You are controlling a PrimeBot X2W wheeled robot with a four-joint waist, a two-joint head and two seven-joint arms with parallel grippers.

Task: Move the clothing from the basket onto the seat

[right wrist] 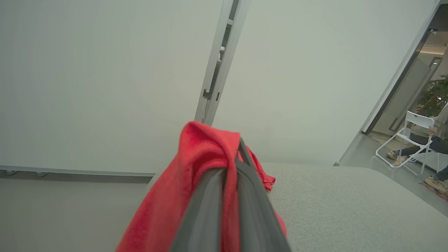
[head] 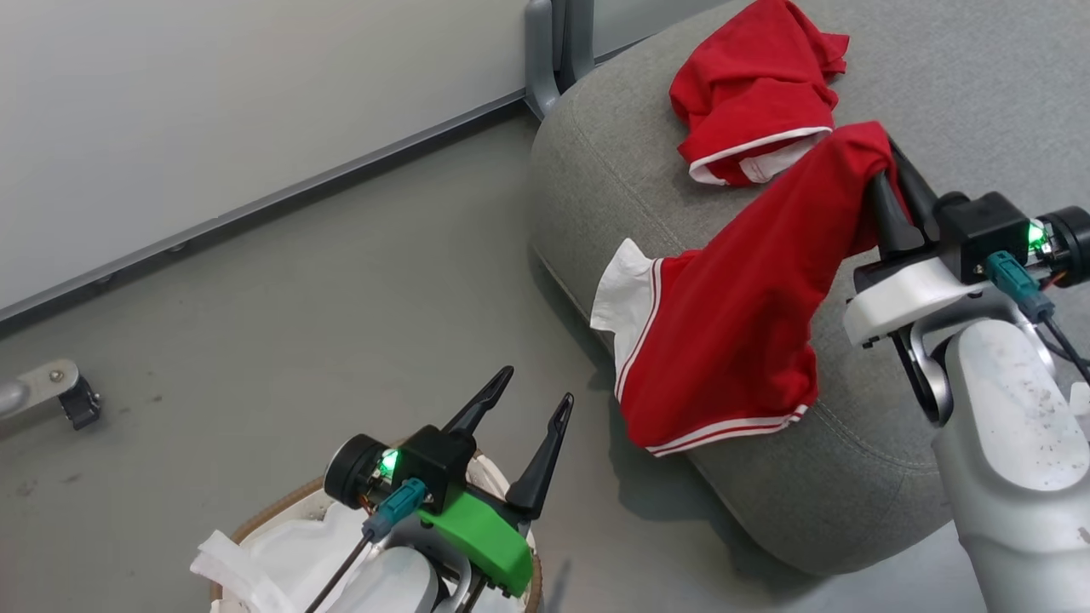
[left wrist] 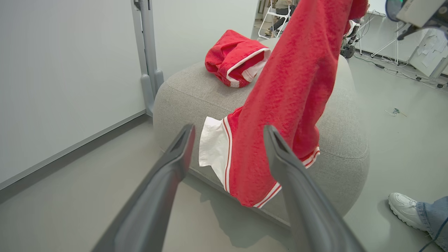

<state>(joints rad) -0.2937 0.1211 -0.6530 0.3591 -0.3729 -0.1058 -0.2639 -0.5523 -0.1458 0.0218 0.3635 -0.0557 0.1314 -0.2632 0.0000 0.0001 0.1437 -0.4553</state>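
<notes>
- In the lower left, the basket (head: 255, 518) held a white cloth (head: 285, 549); our left gripper (head: 537, 385) stood released.
- Our right gripper (head: 890, 200) clenched the red garment (head: 741, 315), which ran diagonally toward the lower left over the seat (head: 937, 102) edge.

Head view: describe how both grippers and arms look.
Left gripper: long dark tapered fingers, black body with green light, teal connector, dark cable, bright green mount. Right gripper: same fingers, body, light and connector, but white mount; pale grey forearm, speckled with dark scuffs.

Bright, even light; soft shadows; near fingers blurred, wrist views edge-warped.
</notes>
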